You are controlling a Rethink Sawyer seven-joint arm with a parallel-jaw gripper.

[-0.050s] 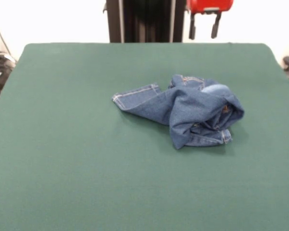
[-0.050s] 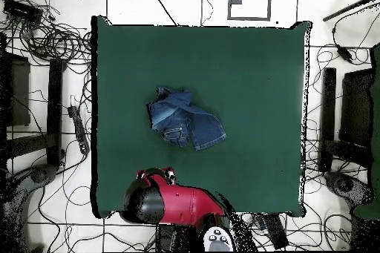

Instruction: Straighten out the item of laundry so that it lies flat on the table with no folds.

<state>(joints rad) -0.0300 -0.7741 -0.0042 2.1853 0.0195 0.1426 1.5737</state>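
The little blue jeans (image 1: 188,113) lay in a crumpled heap near the middle of the green table (image 1: 62,168). One leg stuck out flat to the side, and its pale hem (image 1: 135,95) was easy to see. The rest was bunched and folded over itself. Denim is soft and bendy but a bit thick, so it would likely slide on the felt and not tear. That loose leg end looked like the best place to grab and pull.

The claw (image 1: 204,26) was down low at the far edge of the table, well away from the jeans. Its two dark fingers stood apart, and it held nothing.
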